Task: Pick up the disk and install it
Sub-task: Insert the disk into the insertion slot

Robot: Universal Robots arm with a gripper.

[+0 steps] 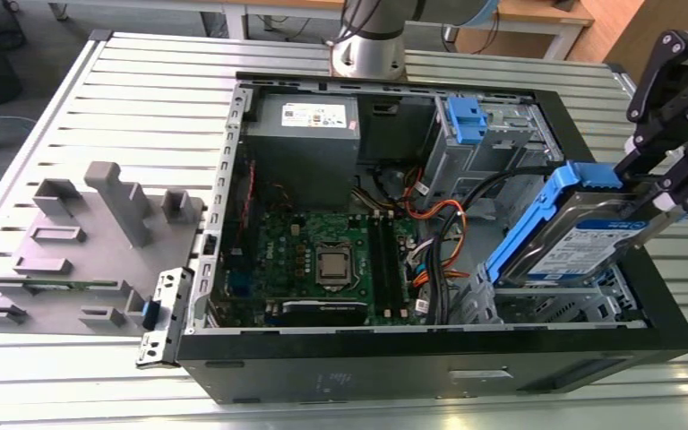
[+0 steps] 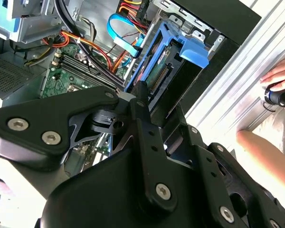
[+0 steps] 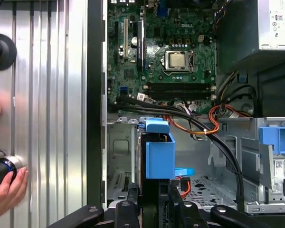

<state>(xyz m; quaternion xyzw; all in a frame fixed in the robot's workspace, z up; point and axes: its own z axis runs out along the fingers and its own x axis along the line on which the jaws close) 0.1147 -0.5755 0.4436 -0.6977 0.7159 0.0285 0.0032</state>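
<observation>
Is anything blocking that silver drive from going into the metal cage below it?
Nothing visible does. The disk, held by the gripper, tilts over the open drive cage; the black cables pass beside it, not under it.

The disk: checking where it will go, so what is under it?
The disk, tilted in the gripper, hangs over a metal drive cage in the computer case. The cage floor directly under the disk is covered by it.
</observation>
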